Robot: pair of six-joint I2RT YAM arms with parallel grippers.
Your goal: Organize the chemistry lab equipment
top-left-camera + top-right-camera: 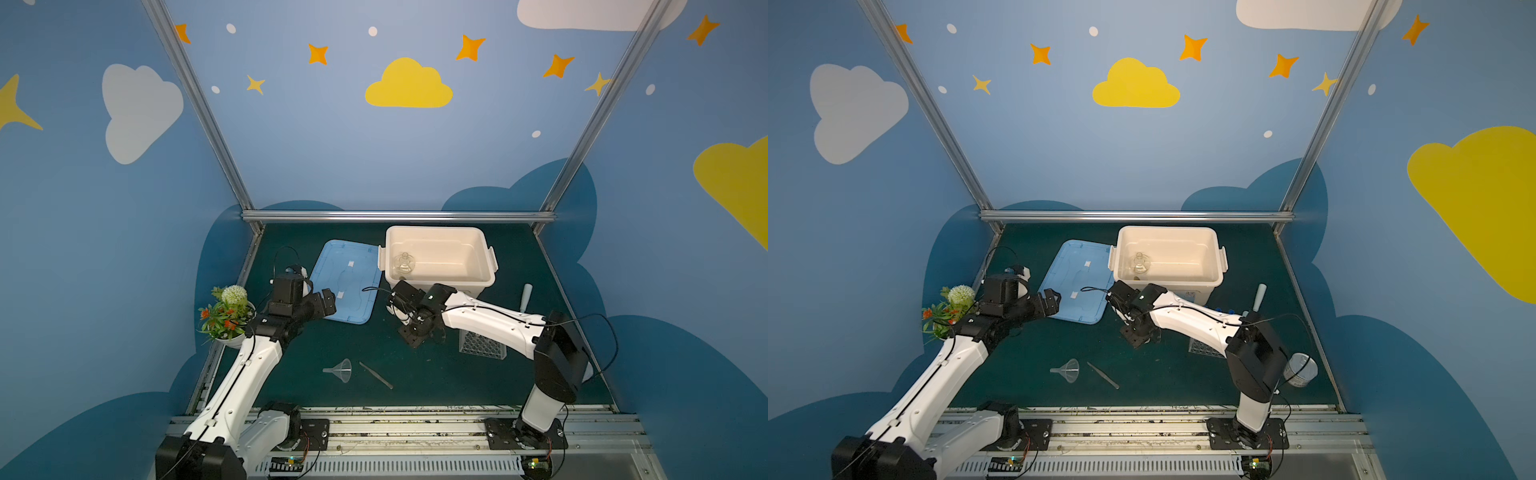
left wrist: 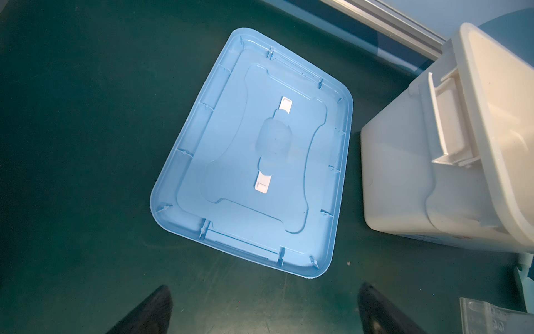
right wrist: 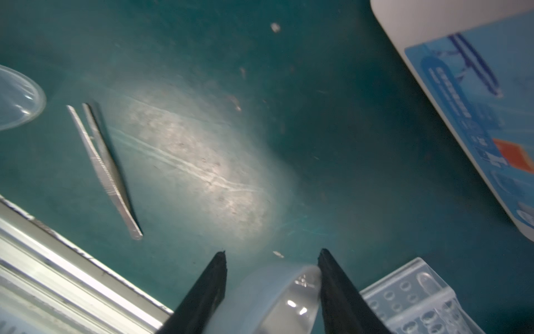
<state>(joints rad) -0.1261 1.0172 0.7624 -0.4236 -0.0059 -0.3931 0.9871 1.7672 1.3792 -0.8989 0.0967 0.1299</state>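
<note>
The right arm hides much of the right side of the green mat (image 1: pixel 436 386). The clear holed rack (image 1: pixel 482 347) shows only its near part below the forearm in both top views. Of the test tubes (image 1: pixel 1230 311), only 2 blue caps peek out above the arm in a top view, and their bodies are hidden. The round metal tin (image 1: pixel 1300 370) shows in a top view, just beside the arm's elbow. The clear cup (image 3: pixel 277 295) is cut off by the frame edge in the right wrist view and is hard to make out from above.

The right gripper (image 3: pixel 273 251) sits low over the mat in front of the white bin (image 1: pixel 436 228), its jaws about half apart around the cup. 1 finger (image 3: pixel 332 289) touches the cup's rim. Whether the other finger presses it, and so whether the cup is gripped, cannot be told. The left gripper (image 2: pixel 264 286) is spread wide with nothing between its fingers, above bare mat at the near edge of the blue lid (image 2: pixel 254 150).

The glass flask (image 1: pixel 404 264) stands inside the bin at its left end. The clear funnel (image 1: pixel 343 370) and thin tweezers (image 1: pixel 376 375) lie near each other, apart, on the near mat. The white pestle (image 1: pixel 526 297) lies to the right of the bin.
</note>
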